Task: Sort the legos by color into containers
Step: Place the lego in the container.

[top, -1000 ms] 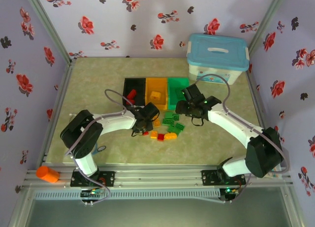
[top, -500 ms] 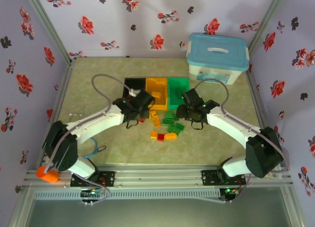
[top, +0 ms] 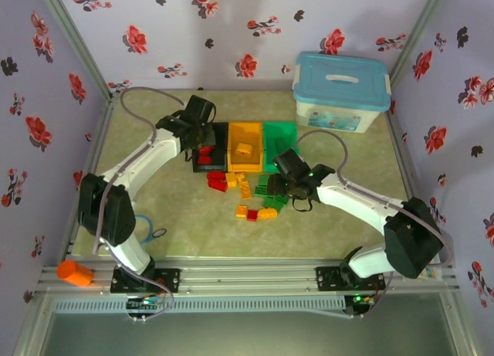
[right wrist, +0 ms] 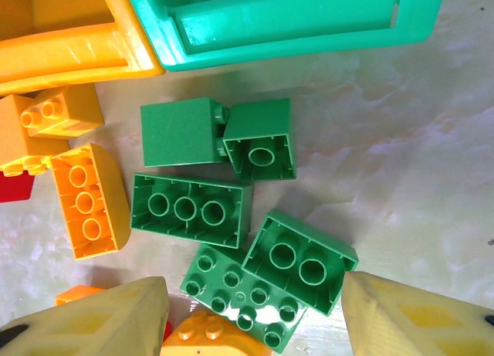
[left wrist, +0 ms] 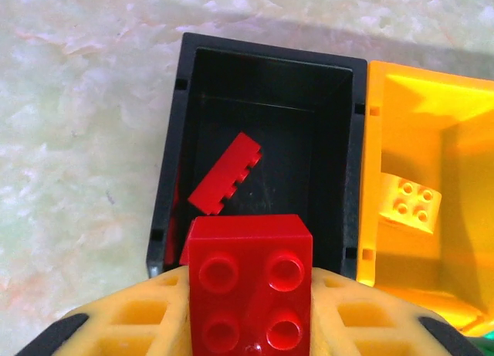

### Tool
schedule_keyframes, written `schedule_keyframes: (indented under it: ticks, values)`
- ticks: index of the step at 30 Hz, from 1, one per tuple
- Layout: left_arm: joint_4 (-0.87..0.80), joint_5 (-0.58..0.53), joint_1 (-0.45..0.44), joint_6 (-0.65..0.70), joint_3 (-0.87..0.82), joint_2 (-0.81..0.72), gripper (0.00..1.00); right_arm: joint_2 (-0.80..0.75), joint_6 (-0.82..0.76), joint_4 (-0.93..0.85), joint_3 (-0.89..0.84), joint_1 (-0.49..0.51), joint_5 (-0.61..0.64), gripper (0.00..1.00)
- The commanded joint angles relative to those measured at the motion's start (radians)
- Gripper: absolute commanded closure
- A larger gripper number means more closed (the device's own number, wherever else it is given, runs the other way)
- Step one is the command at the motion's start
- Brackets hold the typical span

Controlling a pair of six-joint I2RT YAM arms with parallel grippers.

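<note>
red lego brick (left wrist: 248,252) clenched in the left gripper (left wrist: 250,306) over the black bin (left wrist: 165,178) holding red ones; right gripper (right wrist: 255,313) spread above green bricks (right wrist: 189,209) for pickup.

Pale green marbled worktop (top: 130,140), seen from above. Upper centre: black bin (top: 221,127), orange bin (top: 245,125) and green bin (top: 279,125) in a row, walls touching. Just below them, loose on the surface: red bricks (top: 218,182) at left, orange bricks (top: 245,188) in the middle, green bricks (top: 272,191) at right, with a few more orange and red pieces lower in the frame. Upper right: white box (top: 341,116) with blue lid. Lower left: thin cable loop (top: 157,234).
</note>
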Motion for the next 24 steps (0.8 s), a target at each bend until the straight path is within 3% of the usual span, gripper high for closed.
schedule_keyframes:
  ticks: [1,6,10,12,24]
  values:
    - [-0.034,0.038,0.018,0.050,0.061,0.061,0.71,-0.038,0.026,0.004,-0.023,0.013,0.028,0.39]
    - [-0.047,0.057,0.037,0.062,0.127,0.128,0.66,-0.081,0.037,0.006,-0.054,0.014,0.034,0.38]
    - [-0.092,0.068,0.039,0.078,0.194,0.160,0.38,-0.102,0.034,-0.002,-0.059,0.017,0.033,0.37]
    - [-0.091,0.081,0.038,0.076,0.189,0.147,0.34,-0.102,0.030,-0.007,-0.058,0.017,0.036,0.35]
    - [0.003,0.096,0.031,0.039,-0.101,-0.150,0.31,-0.028,-0.023,-0.038,0.025,0.048,0.026,0.32]
